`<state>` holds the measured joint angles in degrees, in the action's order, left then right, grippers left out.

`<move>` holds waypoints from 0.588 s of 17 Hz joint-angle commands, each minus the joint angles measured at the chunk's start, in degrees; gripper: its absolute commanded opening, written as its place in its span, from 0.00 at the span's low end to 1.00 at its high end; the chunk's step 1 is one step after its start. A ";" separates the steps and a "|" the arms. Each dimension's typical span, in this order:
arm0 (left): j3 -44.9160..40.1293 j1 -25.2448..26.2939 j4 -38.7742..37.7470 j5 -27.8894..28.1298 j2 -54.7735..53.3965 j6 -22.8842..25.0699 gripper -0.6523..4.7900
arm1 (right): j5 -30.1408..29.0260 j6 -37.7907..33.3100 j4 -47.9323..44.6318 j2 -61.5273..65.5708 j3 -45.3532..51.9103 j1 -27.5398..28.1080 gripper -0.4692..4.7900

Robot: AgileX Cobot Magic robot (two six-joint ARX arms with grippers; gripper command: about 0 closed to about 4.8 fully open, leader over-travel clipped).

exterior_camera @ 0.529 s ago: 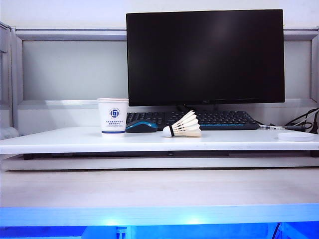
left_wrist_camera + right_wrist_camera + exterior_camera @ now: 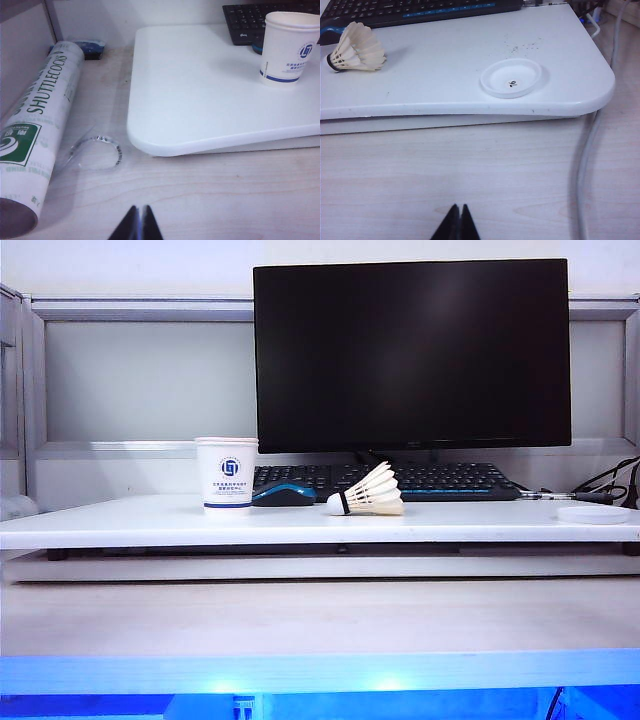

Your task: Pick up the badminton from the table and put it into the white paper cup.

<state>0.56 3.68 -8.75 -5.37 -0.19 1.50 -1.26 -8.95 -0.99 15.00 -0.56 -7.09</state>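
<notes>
Badminton (image 2: 366, 496) lies sideways mid-bench (image 2: 150, 525), right of the white paper cup (image 2: 226, 473). Both my left fingers (image 2: 139, 223) and right fingers (image 2: 458, 222) are closed, off the bench's front edge. I should open the right ones, then pinch softly.

Your left pincer (image 2: 139, 223) shows only in its own wrist view, as two dark fingertips pressed together into a single point, with nothing between them. Your right pincer (image 2: 458, 223) looks the same in its wrist view: tips meeting, closed, holding nothing. Both are held back in front of the pale wooden table, short of its front edge. Neither arm appears in the exterior view.
</notes>
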 commanded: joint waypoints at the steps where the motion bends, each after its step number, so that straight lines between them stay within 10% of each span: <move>1: -0.07 0.02 -0.57 0.20 -0.02 0.00 0.16 | 0.07 -0.04 -0.96 -0.07 -0.04 -0.09 0.08; 6: 0.04 0.02 0.48 -27.80 -0.02 -1.22 0.16 | -7.52 -0.11 -0.98 -0.07 -1.14 -0.11 0.08; 10: 0.02 0.04 0.52 -29.14 -0.02 -1.53 0.16 | -8.92 -4.57 -0.94 0.04 -7.17 -0.11 0.12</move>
<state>0.62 3.68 -7.27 -33.74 -0.16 0.16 -10.26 -11.75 -0.58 15.07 -5.93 -7.14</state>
